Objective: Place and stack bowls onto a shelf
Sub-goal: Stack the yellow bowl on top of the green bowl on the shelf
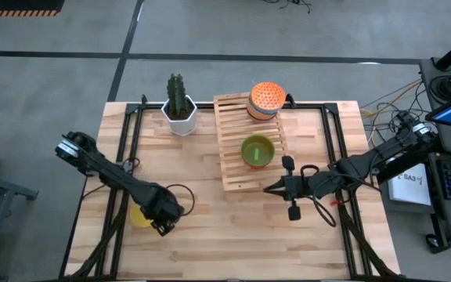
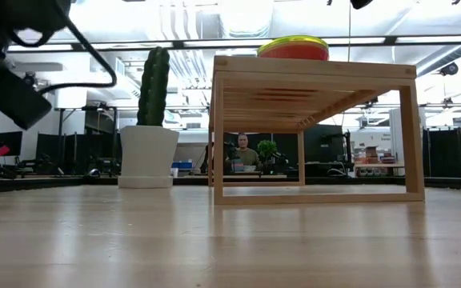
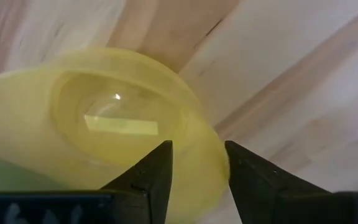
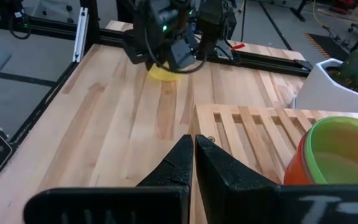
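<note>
Part of the task is judged done: on the shelf (image 1: 237,157) a green bowl (image 1: 257,150) is seen nested in a red-orange one near the front end, and an orange lattice-patterned bowl (image 1: 265,97) is stacked on another at the far end. A yellow bowl (image 1: 139,216) is left on the table (image 1: 210,235), well apart from the shelf near the front left; other bowls cannot be seen. The left gripper (image 3: 197,171) is lowered over this yellow bowl, its fingers partly spread with the near rim between them; whether the rim is already pinched cannot be told. The right gripper (image 1: 271,189) is held raised beside the shelf's front edge, fingers pressed together on nothing
</note>
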